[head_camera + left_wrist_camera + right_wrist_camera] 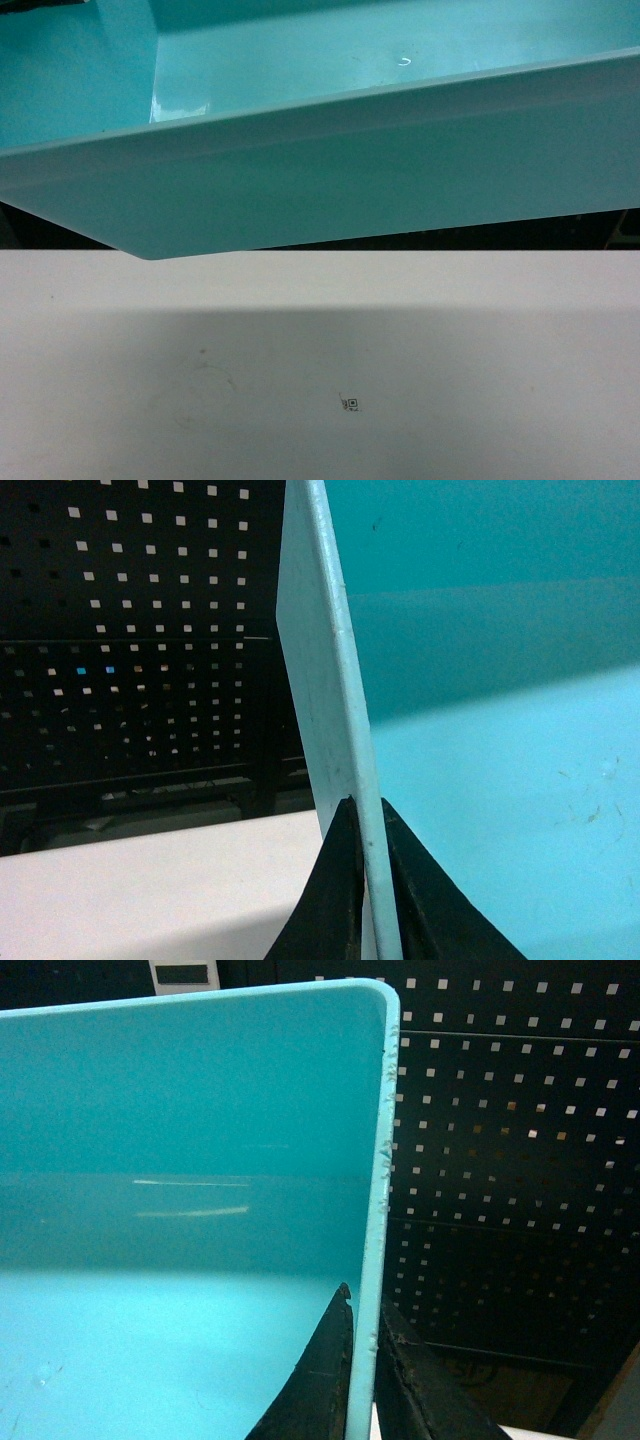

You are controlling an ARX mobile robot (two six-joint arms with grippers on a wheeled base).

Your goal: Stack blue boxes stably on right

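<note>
I'm seeing the turquoise tub (330,170) hanging tilted in the air above the white table (320,400), filling the top of the head view. My left gripper (367,880) is pinching its left wall and my right gripper (362,1380) is clamping its right wall, a black pegboard (510,1160) standing behind.

One turquoise tub (330,170) fills twelve o'clock, over one white table (300,400); two grippers, left (366,880) and right (362,1380); possibly more tubs unseen.
</note>
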